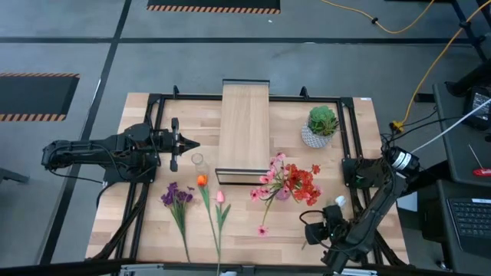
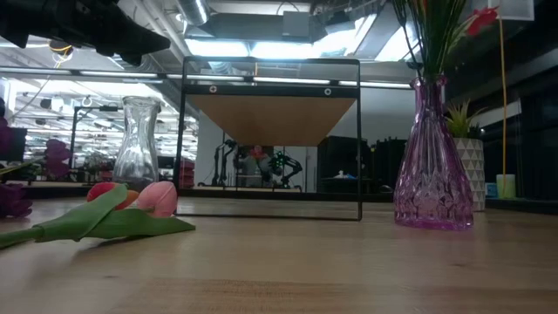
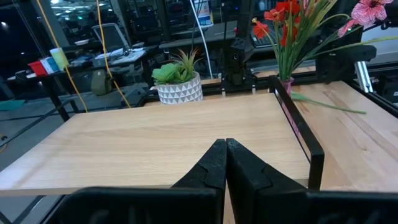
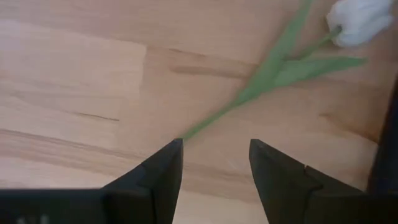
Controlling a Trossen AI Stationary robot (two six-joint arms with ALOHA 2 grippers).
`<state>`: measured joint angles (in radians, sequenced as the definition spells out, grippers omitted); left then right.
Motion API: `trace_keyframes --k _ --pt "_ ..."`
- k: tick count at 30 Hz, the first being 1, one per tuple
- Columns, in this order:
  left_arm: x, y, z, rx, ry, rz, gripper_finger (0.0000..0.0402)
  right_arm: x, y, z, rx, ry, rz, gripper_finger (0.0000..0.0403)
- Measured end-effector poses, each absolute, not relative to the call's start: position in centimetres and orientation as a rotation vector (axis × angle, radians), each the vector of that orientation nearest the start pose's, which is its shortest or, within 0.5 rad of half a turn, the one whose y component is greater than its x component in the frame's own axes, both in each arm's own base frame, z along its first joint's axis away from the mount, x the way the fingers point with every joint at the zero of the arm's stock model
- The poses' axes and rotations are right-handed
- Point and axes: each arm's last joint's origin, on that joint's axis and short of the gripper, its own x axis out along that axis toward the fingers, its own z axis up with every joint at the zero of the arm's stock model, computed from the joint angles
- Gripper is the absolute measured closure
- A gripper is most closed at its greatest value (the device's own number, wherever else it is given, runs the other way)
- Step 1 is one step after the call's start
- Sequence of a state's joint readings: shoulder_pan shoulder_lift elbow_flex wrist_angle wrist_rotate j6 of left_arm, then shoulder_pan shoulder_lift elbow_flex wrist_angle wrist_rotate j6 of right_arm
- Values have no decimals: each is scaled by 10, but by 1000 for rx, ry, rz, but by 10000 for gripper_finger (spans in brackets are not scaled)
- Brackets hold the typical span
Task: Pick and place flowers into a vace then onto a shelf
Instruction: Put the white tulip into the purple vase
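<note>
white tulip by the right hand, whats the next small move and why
Probably lower the right hand onto the white tulip's stem and close. Its fingers are open with the stem's end lying on the table just ahead of the gap, nothing held yet. The purple vase already holds flowers. The left hand waits shut by the shelf.

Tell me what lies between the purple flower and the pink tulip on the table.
The orange tulip lies between the purple flower and the pink tulip, its stem running alongside theirs; the high view shows this.

Two vases: one clear (image 1: pixel 198 160), one purple (image 2: pixel 433 157). Three loose flowers (image 1: pixel 201 201) left, one white tulip (image 4: pixel 360 22), one potted plant (image 1: pixel 321 126), one shelf (image 1: pixel 245 126).
</note>
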<state>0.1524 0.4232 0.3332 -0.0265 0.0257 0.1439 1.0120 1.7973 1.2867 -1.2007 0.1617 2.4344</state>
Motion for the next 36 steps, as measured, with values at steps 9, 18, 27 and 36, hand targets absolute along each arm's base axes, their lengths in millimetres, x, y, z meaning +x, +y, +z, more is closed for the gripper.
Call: trace_keyframes --k 9,18,27,36 --pt "123 18 238 133 125 118 398 179 254 186 957 1084 -1245 216" --pt "123 18 239 133 125 118 398 190 255 162 913 1067 -1310 216" --pt "123 18 239 133 125 118 398 187 259 153 897 1125 -1353 216" --pt "123 18 238 133 125 118 398 191 258 141 845 1075 -1379 216"
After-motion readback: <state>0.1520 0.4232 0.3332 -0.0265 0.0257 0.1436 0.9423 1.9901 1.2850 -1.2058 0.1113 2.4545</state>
